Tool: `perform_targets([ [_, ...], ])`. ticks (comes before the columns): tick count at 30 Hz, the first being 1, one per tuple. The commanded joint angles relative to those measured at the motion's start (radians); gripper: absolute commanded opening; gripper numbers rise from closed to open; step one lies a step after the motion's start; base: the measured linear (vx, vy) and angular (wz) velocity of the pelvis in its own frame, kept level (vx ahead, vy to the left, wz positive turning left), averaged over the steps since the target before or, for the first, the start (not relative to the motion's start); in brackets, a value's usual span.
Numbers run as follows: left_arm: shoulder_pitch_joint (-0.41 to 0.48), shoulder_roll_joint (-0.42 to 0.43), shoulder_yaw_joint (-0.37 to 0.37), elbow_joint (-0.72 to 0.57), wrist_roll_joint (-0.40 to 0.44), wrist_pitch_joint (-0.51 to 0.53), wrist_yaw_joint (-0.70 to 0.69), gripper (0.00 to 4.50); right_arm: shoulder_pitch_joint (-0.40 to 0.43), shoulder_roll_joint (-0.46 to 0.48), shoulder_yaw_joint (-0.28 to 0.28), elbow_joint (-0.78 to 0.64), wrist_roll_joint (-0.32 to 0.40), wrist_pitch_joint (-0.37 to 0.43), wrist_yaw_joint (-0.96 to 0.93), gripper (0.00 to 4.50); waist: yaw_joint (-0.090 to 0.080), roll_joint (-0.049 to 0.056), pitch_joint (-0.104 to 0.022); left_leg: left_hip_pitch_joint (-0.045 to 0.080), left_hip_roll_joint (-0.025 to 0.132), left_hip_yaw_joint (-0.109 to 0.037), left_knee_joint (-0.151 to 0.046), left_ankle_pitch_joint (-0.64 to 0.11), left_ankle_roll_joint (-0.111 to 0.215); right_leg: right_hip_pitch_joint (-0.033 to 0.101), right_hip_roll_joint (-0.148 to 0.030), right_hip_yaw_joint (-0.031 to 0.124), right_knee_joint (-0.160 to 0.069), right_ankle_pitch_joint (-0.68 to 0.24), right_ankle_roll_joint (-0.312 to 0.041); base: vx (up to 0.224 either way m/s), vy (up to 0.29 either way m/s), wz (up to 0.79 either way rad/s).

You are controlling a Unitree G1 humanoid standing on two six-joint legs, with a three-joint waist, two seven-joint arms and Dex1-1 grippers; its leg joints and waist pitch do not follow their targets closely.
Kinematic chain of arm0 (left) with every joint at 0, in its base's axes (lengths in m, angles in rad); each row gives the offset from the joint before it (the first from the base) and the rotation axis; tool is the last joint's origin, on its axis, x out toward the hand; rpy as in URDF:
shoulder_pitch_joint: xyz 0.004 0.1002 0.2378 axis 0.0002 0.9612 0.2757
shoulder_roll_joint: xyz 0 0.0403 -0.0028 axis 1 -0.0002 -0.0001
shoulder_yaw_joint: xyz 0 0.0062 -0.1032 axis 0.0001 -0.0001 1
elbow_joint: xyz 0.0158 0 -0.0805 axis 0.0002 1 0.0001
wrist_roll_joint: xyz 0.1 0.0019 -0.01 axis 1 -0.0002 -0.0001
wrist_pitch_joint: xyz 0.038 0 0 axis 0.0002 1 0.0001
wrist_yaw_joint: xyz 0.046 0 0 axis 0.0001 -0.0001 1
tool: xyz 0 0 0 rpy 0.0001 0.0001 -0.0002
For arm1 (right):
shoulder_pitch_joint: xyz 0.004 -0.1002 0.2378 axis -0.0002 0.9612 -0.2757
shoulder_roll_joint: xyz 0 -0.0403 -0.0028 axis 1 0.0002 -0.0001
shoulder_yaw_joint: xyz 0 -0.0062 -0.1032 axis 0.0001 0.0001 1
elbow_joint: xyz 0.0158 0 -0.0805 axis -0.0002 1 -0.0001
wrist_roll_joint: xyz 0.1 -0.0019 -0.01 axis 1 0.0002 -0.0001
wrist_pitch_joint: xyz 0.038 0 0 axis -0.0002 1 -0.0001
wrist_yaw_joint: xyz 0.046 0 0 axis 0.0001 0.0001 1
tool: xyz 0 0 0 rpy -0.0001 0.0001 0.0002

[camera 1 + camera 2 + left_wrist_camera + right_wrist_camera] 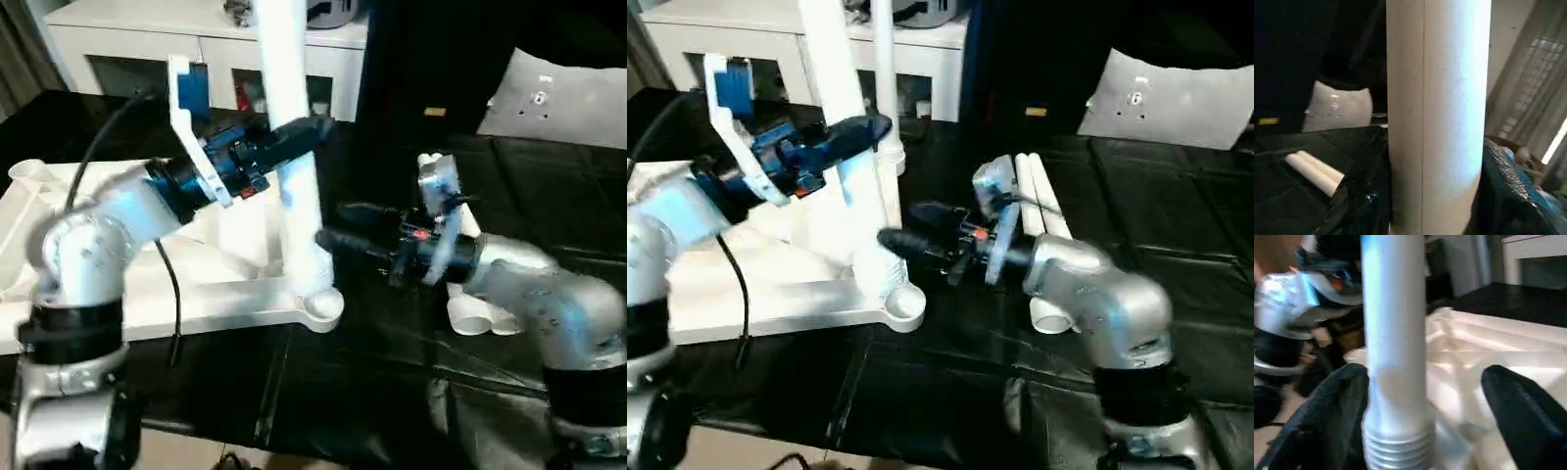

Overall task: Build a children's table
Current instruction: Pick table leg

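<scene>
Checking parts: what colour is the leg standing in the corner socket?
White, like the tabletop; the leg shows best in the right eye view.

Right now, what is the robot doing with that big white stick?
The robot is building a little white table. The tabletop lies upside down on the black cover. The left gripper is closed around a white leg, holding it upright over the round corner socket. The leg's threaded end is down near that corner. The right gripper has its black fingers spread open on either side of the leg, low down. Two more legs lie waiting on the cover beside the right arm.
</scene>
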Motion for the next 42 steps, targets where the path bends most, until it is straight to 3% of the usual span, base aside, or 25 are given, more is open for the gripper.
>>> perform_targets([
  [1, -0.026, 0.019, -0.029, -0.007, -0.016, 0.018, -0.050, 1.83, -0.016, -0.025, 0.003, -0.043, 0.035, 0.039, 0.048, 4.28, 0.009, -0.006, -0.067, -0.003, 0.037, -0.009, -0.061, -0.047, 0.030, 0.063, -0.071, 0.050, -0.064, -0.262, -0.147, 0.000, 0.000, 0.00],
  [5, -0.028, 0.025, -0.060, -0.027, -0.004, 0.023, -0.077, 1.83, -0.021, -0.032, 0.027, -0.039, 0.013, 0.036, 0.055, 4.28, 0.017, -0.009, -0.066, -0.002, 0.038, -0.008, -0.062, -0.051, 0.015, 0.060, -0.074, 0.052, -0.067, -0.298, -0.131, 0.000, 0.000, 0.00],
  [6, -0.030, 0.027, -0.072, -0.031, 0.002, 0.021, -0.087, 1.83, -0.023, -0.030, 0.035, -0.035, 0.005, 0.034, 0.054, 4.28, 0.018, -0.015, -0.065, -0.002, 0.038, -0.007, -0.062, -0.057, 0.013, 0.059, -0.074, 0.052, -0.069, -0.310, -0.127, 0.000, 0.000, 0.00],
  [13, -0.043, 0.031, -0.146, -0.052, 0.042, 0.002, -0.126, 1.83, -0.046, -0.019, 0.085, 0.008, -0.017, 0.064, 0.012, 4.28, 0.025, -0.016, -0.063, -0.002, 0.038, -0.009, -0.065, -0.071, -0.005, 0.057, -0.075, 0.052, -0.073, -0.368, -0.094, 0.000, 0.000, 0.00],
  [29, -0.064, 0.036, -0.219, -0.038, 0.109, -0.030, -0.166, 1.83, -0.053, -0.025, 0.145, 0.012, -0.026, 0.074, 0.039, 4.28, 0.026, -0.021, -0.063, -0.004, 0.038, -0.009, -0.065, -0.065, -0.009, 0.058, -0.075, 0.053, -0.072, -0.361, -0.083, 0.000, 0.000, 0.00],
  [42, -0.077, 0.024, -0.235, -0.029, 0.135, -0.047, -0.174, 1.83, -0.051, -0.020, 0.160, 0.014, -0.031, 0.067, 0.048, 3.20, 0.026, -0.023, -0.063, -0.004, 0.039, -0.009, -0.065, -0.065, -0.008, 0.058, -0.075, 0.052, -0.071, -0.352, -0.091, 0.000, 0.000, 0.00],
])
